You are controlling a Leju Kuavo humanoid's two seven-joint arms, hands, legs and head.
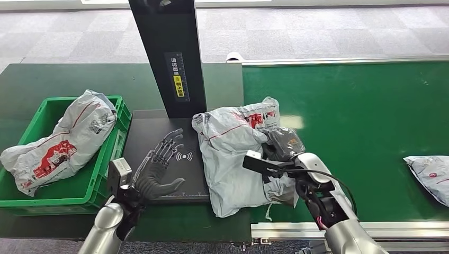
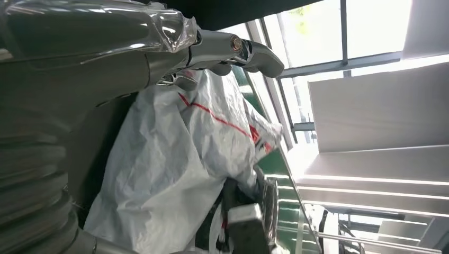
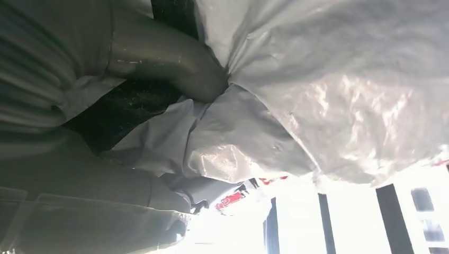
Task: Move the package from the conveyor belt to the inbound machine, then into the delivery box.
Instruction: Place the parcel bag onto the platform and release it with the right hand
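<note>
A crumpled grey plastic package (image 1: 233, 153) with red print lies half on the black inbound machine plate (image 1: 159, 137) and half on the green conveyor belt (image 1: 360, 121). My right hand (image 1: 283, 145) grips its right side; in the right wrist view the thumb (image 3: 164, 58) presses into the package (image 3: 328, 90). My left hand (image 1: 161, 164) hovers open over the plate, fingers spread, just left of the package. The left wrist view has the package (image 2: 174, 164) close beyond the fingers (image 2: 233, 50).
A green delivery box (image 1: 63, 185) at the left holds another grey package (image 1: 61, 140). The machine's black post (image 1: 169, 53) rises behind the plate. A third package (image 1: 431, 174) lies at the belt's right edge.
</note>
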